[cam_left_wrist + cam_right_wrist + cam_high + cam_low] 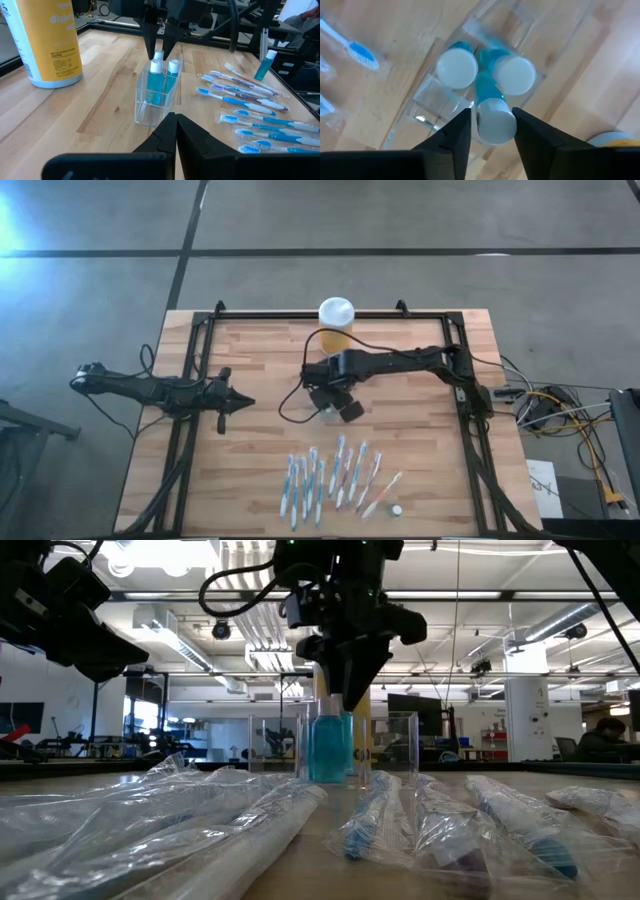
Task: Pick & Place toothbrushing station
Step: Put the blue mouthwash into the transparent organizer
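The toothbrushing station [150, 107], a clear low holder of joined cups, stands on the wooden table near its middle [328, 413]. In it stand three teal tubes with white caps [457, 67]. My right gripper [491, 125] hangs right above it, pointing down and open, with the third tube's cap between its fingers; the left wrist view shows it over the tubes [159, 47]. My left gripper [245, 402] waits shut to the station's left, touching nothing. My right gripper's fingers [455, 137] stand on either side of the third tube's white cap [496, 127], coming from above. A thin gap shows at one finger. Whether the other finger touches the cap I cannot tell. The tube stands upright in the station.
A yellow jar with a white lid [336, 320] stands just beyond the station at the far edge. Several wrapped toothbrushes [335, 475] lie in a row toward the near edge. Right of them, one more teal tube [265, 65] stands upright. A black frame [200, 370] borders the table.
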`<state>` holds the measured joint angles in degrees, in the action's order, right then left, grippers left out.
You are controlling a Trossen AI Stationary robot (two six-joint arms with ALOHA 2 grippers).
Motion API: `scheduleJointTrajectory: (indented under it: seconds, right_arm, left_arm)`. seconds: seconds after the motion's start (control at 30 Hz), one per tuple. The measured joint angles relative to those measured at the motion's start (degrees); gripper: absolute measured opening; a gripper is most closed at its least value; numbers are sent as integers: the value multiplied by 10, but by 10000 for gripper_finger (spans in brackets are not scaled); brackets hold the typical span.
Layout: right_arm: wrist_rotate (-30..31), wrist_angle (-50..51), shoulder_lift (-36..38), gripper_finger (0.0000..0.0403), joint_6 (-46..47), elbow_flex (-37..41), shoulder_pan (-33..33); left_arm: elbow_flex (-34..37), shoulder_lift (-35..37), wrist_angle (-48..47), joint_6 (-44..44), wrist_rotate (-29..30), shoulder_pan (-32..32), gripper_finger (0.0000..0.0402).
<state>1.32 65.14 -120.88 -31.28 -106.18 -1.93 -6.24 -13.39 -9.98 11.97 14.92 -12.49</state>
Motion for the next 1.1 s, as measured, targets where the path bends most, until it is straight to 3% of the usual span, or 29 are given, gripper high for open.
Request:
scheduleJointTrajectory:
  seconds: [0.37,0.7,0.83,0.93,1.03,1.1]
  right_arm:
    - [1,22,0,178,29,-51,0]
    - [2,246,11,174,169,-185,6]
    - [-22,236,65,167,221,-190,34]
    - [-43,163,129,158,239,-169,73]
    - [-4,97,204,146,271,-133,124]
    - [59,70,256,138,302,-98,162]
  left_arm:
    - [0,0,0,0,0,0,13]
    - [0,0,0,0,0,0,10]
    - [0,0,0,4,0,0,10]
    - [0,0,-1,8,-1,0,10]
    - [0,0,-1,12,-1,0,11]
    - [0,0,-1,13,0,0,12]
